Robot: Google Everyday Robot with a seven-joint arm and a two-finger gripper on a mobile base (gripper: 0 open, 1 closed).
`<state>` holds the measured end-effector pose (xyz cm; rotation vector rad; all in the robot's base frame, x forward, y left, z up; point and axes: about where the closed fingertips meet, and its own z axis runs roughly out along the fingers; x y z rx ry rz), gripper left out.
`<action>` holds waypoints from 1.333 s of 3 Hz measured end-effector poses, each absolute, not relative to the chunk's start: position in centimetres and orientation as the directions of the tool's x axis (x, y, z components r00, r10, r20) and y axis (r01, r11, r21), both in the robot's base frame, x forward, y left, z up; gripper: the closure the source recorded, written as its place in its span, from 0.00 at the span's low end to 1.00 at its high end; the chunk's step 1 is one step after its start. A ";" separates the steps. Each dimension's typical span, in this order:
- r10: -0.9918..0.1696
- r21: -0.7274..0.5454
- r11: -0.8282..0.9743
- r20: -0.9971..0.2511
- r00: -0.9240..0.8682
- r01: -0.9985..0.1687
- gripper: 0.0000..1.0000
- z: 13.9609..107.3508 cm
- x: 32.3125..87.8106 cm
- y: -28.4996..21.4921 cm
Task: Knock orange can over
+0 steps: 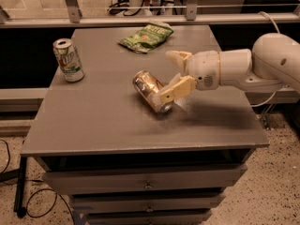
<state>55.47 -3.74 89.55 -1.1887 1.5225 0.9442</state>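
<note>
tool (166, 76) low, centre — fingers apart

orange can (151, 91) on table (117, 125), centre | tool (174, 74) touching its right | soda can (68, 60) far left | bag (146, 35) behind

I see a grey table (103, 121) with drawers under its top. An orange can (151, 91) sits near the middle, tipped far over, its lower end on the surface. A white and green can (68, 60) stands upright near the far left corner, well apart from it. A green snack bag (146, 35) lies flat by the far edge. The gripper (168, 76) hangs over the table's right half, fingers spread, the nearer finger touching the orange can.
</note>
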 end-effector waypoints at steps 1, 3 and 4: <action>-0.264 0.005 0.238 -0.962 -0.069 -0.971 0.00 89.5 56.6 -4.7; -0.387 -0.099 0.286 -0.922 -0.020 -0.953 0.00 91.0 56.0 -15.5; -0.388 -0.110 0.280 -0.922 -0.008 -0.954 0.00 91.7 56.0 -15.6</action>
